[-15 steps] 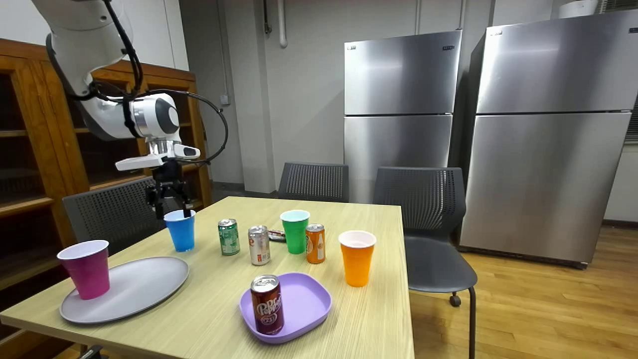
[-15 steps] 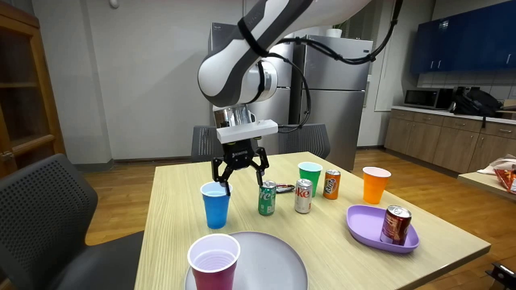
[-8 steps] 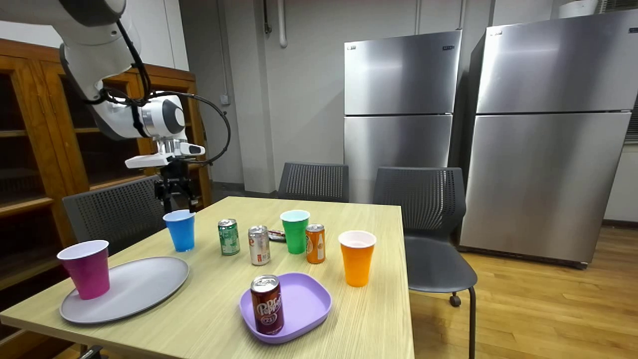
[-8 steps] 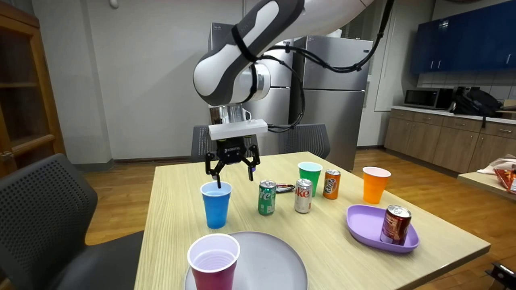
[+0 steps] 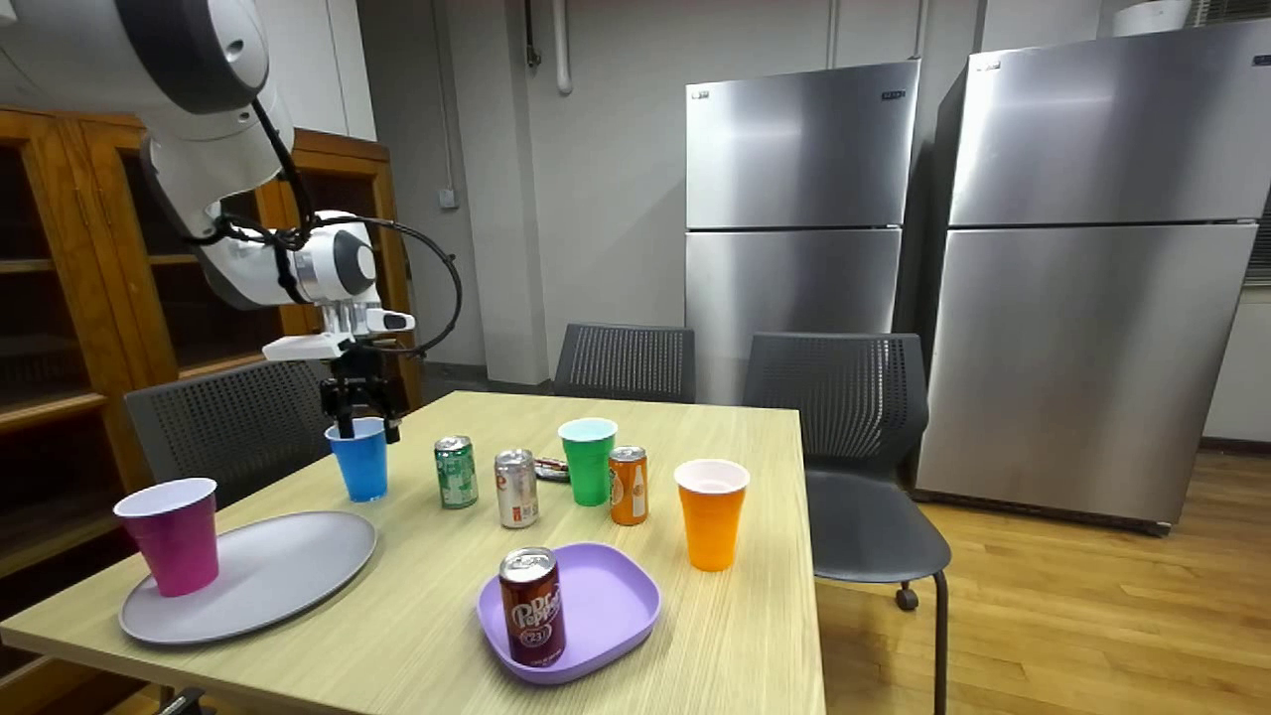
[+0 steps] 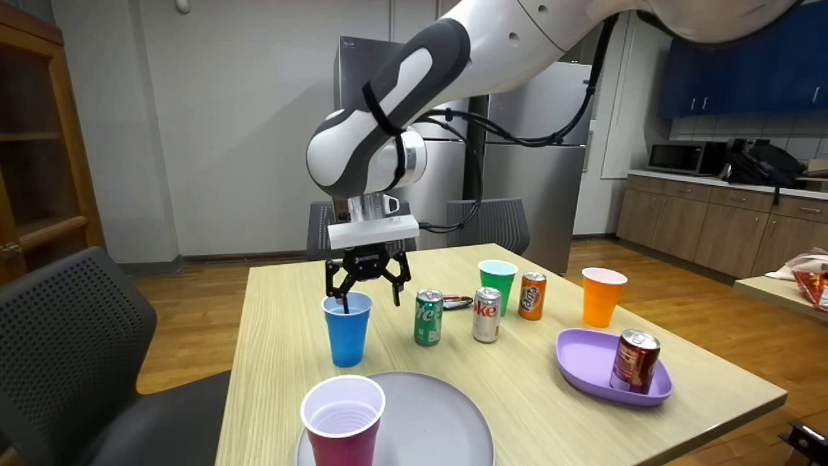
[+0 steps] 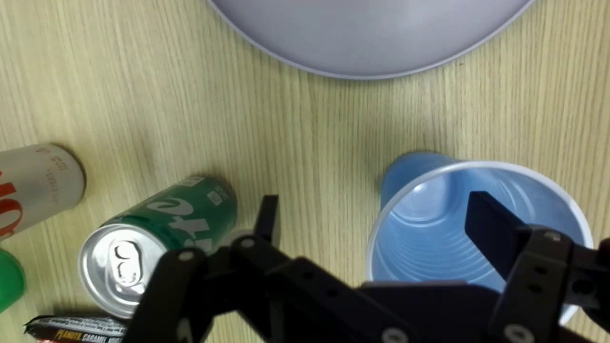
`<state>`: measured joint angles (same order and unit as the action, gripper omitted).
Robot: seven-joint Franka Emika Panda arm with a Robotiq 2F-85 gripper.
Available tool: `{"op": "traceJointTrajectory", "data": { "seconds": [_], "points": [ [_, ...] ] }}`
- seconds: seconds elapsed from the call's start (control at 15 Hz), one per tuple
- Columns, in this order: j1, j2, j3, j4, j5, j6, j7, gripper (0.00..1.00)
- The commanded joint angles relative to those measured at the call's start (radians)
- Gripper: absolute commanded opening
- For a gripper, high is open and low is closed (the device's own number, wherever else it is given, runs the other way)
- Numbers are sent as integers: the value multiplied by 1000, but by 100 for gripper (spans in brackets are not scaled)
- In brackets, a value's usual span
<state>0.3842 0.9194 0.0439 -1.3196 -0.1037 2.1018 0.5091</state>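
Blue cup [image 7: 436, 236] lower right of wrist view; our hand [image 7: 376, 216] spread wide, one finger [image 7: 491, 228] at cup's mouth.

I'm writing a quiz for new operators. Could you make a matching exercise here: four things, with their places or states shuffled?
Things
1. Magenta cup
2. Gripper
3. Orange cup
4. Dr Pepper can

Places or states
A. On the purple plate
B. Directly on the table
C. On the gray plate
D. Open, one finger at the blue cup

Right pairs: 1-C; 2-D; 3-B; 4-A
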Motion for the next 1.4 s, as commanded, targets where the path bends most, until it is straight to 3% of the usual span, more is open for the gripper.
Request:
{"op": "traceJointTrajectory", "data": {
  "seconds": [0.0, 0.07, 0.13, 0.27, 0.8, 0.87, 1.33],
  "points": [
    [25, 49, -24, 65, 6, 7, 31, 100],
    [28, 54, -26, 69, 5, 10, 31, 100],
    [30, 57, -29, 71, 4, 14, 31, 75],
    [35, 59, -33, 74, 2, 19, 32, 68],
    [42, 38, -37, 60, -10, 35, 6, 5],
    [43, 33, -37, 55, -11, 40, 3, 0],
    [47, 11, -31, 29, -5, 84, -4, 1]
  ]
}}
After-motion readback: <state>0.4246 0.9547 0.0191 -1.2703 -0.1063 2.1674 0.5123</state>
